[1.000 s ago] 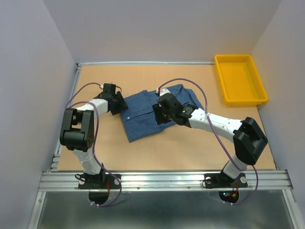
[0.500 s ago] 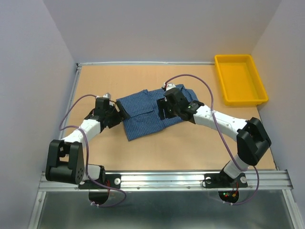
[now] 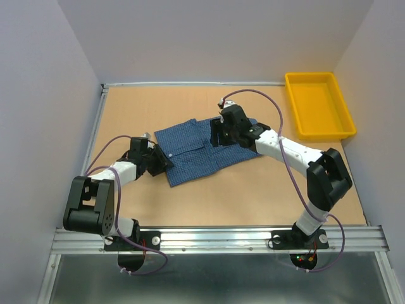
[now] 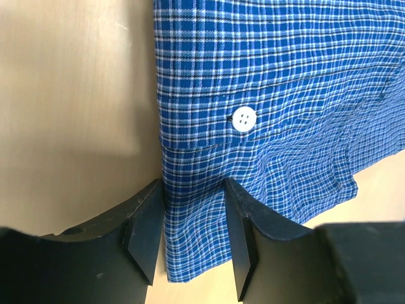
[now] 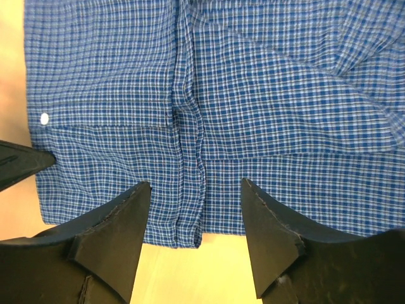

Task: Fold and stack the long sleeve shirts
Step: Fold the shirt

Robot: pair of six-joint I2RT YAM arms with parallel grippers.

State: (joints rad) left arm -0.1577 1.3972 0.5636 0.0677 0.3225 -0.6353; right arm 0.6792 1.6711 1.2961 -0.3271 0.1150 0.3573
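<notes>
shirt: blue check button-up, fine dark-and-light pattern, folded into a rough rectangle, lying flat about the middle of the tan worktop
spot: long side running from 8 toward 2 o'clock in the top view, yellow tray off at 2 o'clock, well apart
top view only: both arms reaching in, plus the whole folded outline and a flap seam across the cloth
left wrist view only: small white button with four holes, a stitched hem line beside it, light ripples in the cloth toward 4 o'clock
right wrist view only: raised fold ridge running 12 to 6 down the cloth, same button tiny at 9 o'clock
left claw: at the shirt's 8 o'clock corner, jaws partway apart, black fingers straddling the side edge, cloth lying flat in the gap, not bunched or lifted
right claw: over the 12 o'clock side, jaws spread wide, fingers either side of the fold ridge, nothing clamped; held clear above the cloth
</notes>
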